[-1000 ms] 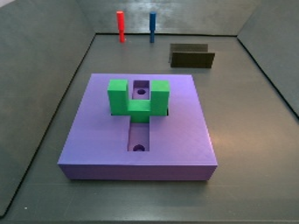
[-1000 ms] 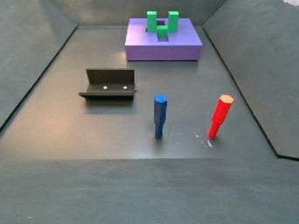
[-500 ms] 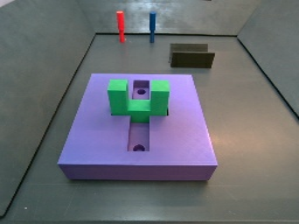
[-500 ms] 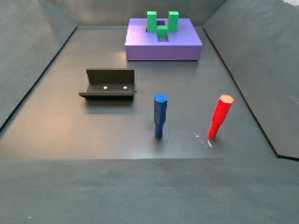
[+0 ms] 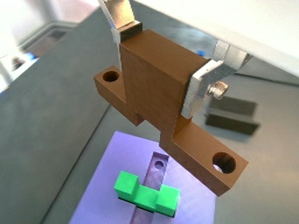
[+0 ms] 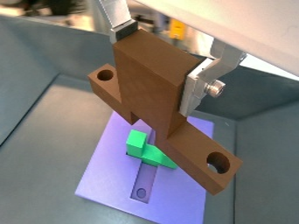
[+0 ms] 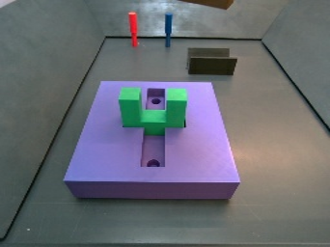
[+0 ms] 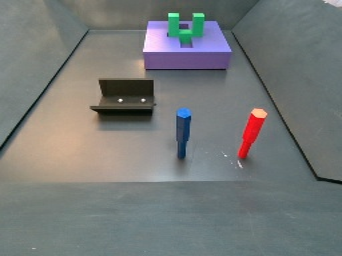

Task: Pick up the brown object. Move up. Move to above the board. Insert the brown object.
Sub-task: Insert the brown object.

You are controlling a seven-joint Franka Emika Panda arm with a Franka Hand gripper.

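A corner of the brown object (image 7: 217,4) has come into sight at the top edge of a side view, where nothing showed before. In both wrist views the gripper (image 5: 158,54) clamps its tall block between silver fingers (image 5: 201,87), high above the purple board (image 5: 103,178) and green U-shaped block (image 6: 152,154).

In both wrist views the gripper (image 5: 158,61) points downward, high above the worktop. Its silver fingers (image 5: 205,85) clamp opposite faces of the brown object (image 5: 162,80). The arm itself is out of the side views.
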